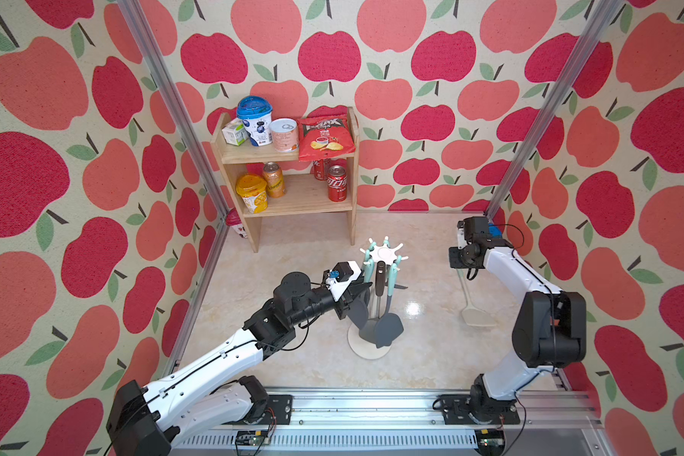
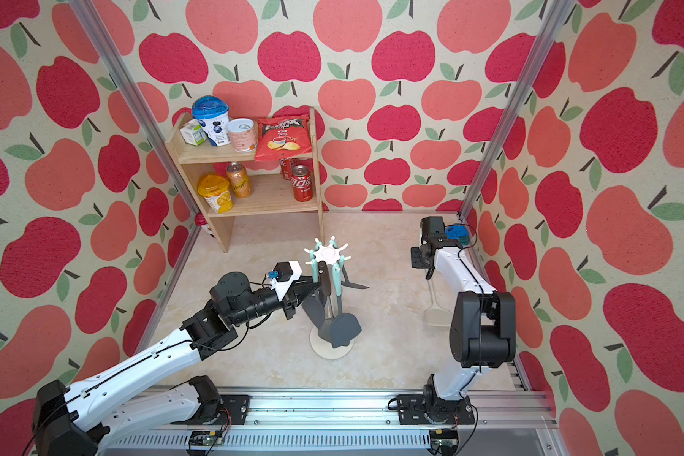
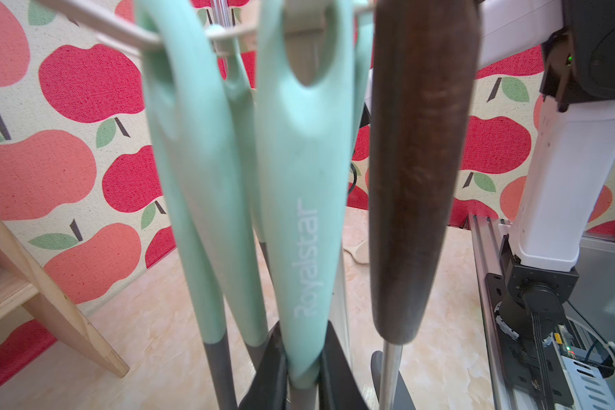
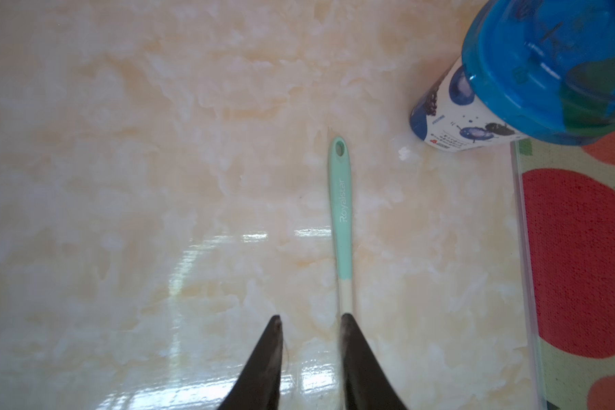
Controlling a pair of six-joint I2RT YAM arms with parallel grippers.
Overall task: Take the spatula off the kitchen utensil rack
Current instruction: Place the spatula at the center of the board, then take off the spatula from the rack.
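The white kitchen utensil rack (image 1: 383, 252) (image 2: 327, 252) stands mid-table, with several utensils hanging from its prongs. My left gripper (image 1: 362, 294) (image 3: 304, 340) is shut on the mint handle (image 3: 304, 198) of one grey-headed hanging utensil. A spatula (image 1: 475, 314) (image 2: 437, 316) with a cream blade and a mint handle (image 4: 341, 198) lies flat on the table to the right of the rack. Above its shaft, my right gripper (image 1: 466, 270) (image 4: 311, 317) points down. Its jaws are open with nothing between them; the shaft runs under one fingertip (image 4: 347, 319).
A dark wooden-handled utensil (image 3: 416, 177) hangs beside the gripped one. The wooden two-tier shelf (image 1: 293, 158) with cans, cups and a chips bag stands at the back left. A blue-lidded cup (image 4: 512, 88) (image 2: 457, 233) sits in the back right corner. The arm rail (image 1: 372, 406) runs along the front.
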